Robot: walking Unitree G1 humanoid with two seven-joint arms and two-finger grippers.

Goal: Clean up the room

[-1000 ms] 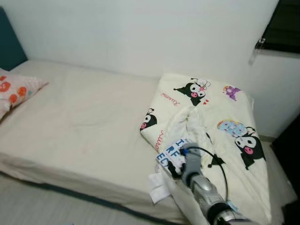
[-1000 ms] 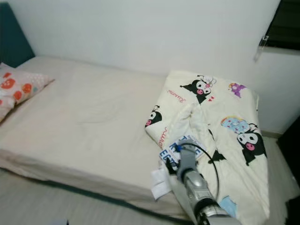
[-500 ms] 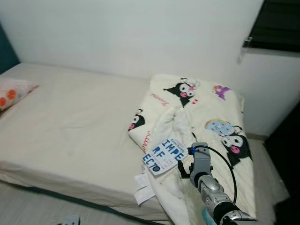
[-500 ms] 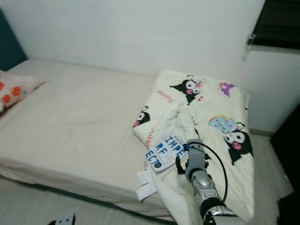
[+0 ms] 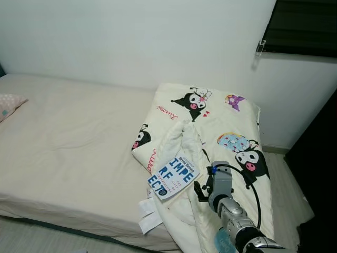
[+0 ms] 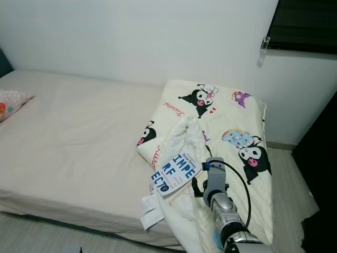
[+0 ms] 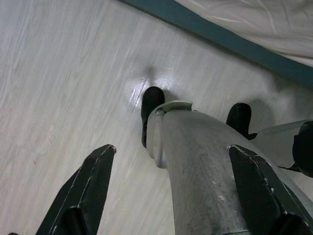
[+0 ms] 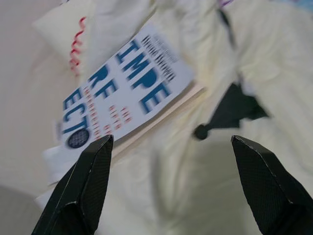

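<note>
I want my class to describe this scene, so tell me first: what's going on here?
A humanoid robot is tidying a bedroom. Its right gripper is open and reaches over a rumpled cartoon-print quilt at one end of the bed. Beside the gripper, a white book with blue lettering lies on the quilt near the mattress edge, not gripped. The left gripper hangs open above the wooden floor. A patterned pillow sits at the far end.
</note>
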